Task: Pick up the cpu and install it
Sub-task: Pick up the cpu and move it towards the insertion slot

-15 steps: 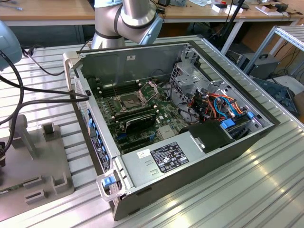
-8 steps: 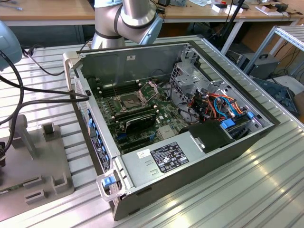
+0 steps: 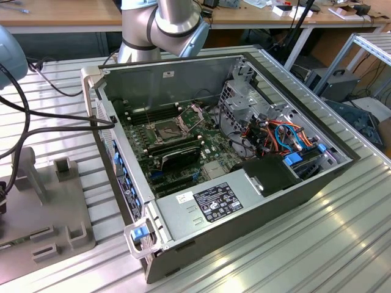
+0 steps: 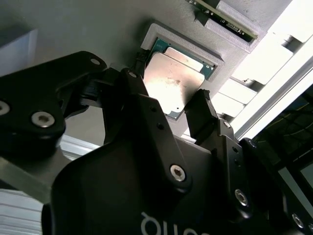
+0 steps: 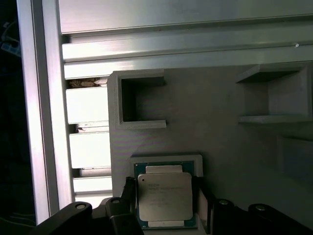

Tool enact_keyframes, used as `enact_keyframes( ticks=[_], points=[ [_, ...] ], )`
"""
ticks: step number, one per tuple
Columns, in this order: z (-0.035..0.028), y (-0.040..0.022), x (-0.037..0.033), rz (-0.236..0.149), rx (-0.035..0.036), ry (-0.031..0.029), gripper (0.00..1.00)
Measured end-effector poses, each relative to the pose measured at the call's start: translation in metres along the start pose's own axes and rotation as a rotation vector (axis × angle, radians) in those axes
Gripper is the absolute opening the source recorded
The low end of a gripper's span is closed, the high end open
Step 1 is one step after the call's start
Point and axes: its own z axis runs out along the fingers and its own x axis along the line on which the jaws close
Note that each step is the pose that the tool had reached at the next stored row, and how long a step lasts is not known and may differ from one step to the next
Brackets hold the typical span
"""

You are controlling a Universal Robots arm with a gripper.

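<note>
While the cpu (image 5: 165, 196) is seated flat in a recess of the grey holder (image 5: 220, 137), the gripper (image 5: 165, 183) is held spread open astride it, one finger (image 5: 128, 196) placed beside each opposite edge, neither seen clamping it.
</note>
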Motion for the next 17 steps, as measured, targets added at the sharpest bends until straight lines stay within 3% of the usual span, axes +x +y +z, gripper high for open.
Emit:
enact_keyframes(
  ticks=[17],
  points=[
    [-0.0009, 0.0002, -0.0004, 0.000, 0.0002, 0.0002, 0.60]
  ],
)
